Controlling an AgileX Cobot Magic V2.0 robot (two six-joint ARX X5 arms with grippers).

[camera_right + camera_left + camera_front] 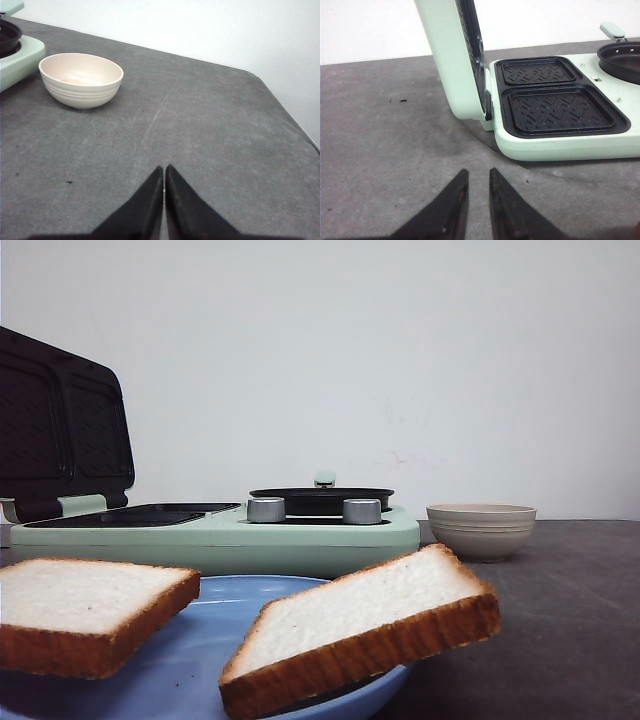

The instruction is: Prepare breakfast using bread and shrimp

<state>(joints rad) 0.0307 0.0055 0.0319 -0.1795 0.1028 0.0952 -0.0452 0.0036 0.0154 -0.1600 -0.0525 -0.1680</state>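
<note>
Two slices of bread lie on a blue plate [190, 665] close to the front camera: one on the left [80, 598], and one on the right [365, 612] tilted over the plate's rim. Pale orange and whitish shrimp [77, 78] lie blurred in the bottom of a beige bowl [82, 95]. My left gripper [478, 172] hangs over bare table beside the sandwich maker [560, 142], its fingers slightly apart and empty. In the right wrist view my right gripper [164, 169] is shut and empty, well short of the bowl. Neither gripper shows in the front view.
The mint-green sandwich maker [215, 538] stands behind the plate, its lid [60, 425] raised on the left over two empty dark grill plates [562, 111]. A black pan [320, 500] sits on its right half. The bowl [481, 530] stands to its right. The table's edge [300, 130] runs nearby.
</note>
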